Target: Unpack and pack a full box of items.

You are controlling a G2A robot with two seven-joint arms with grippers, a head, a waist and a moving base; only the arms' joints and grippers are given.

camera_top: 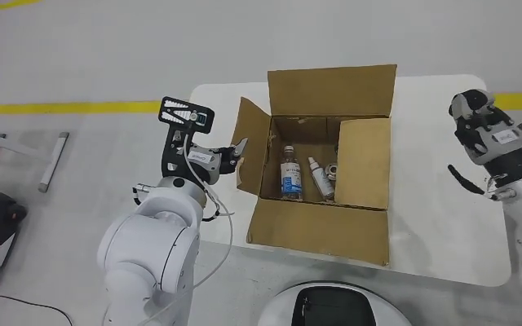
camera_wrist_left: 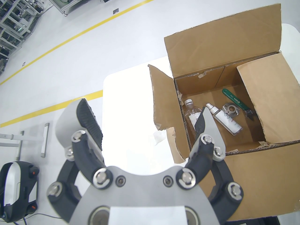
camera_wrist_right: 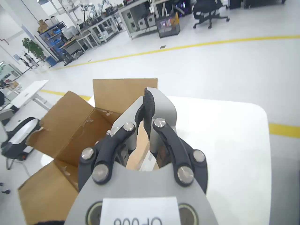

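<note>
The box stands on the counter, right flap folded in, the other three open, with the bottle, tube, flange and pliers inside. Left jaws: released, empty, at the left edge. Right jaws: clenched, empty, near the right edge.

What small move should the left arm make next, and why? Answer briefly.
Probably move the open left hand against the left flap and fold it inward over the box: the hand sits outside the box, and the right flap is already folded in.
</note>
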